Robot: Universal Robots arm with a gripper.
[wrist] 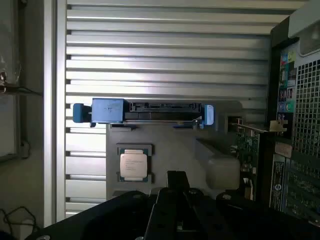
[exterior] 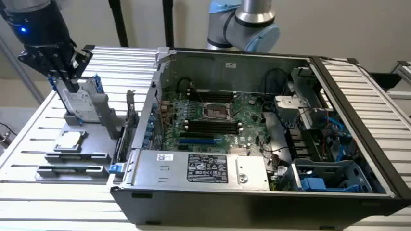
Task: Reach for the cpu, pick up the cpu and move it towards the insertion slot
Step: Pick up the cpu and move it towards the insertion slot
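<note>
So the gripper (exterior: 66, 77) hangs over at the exterior view's left, pointing pretty much straight down, maybe leaning a touch. Right above the jaws is the chunky black wrist (exterior: 40, 21) with a little blue light (exterior: 24, 30) glowing on it. Well off to the side of the jaws, a silver and pale-blue arm joint (exterior: 247, 21) is bent over. In the wrist view, the black housing (wrist: 175, 215) sits just behind the jaws.

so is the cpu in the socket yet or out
Out. The cpu lies flat on the grey fixture outside the case; the insertion slot on the motherboard shows a dark centre.
</note>
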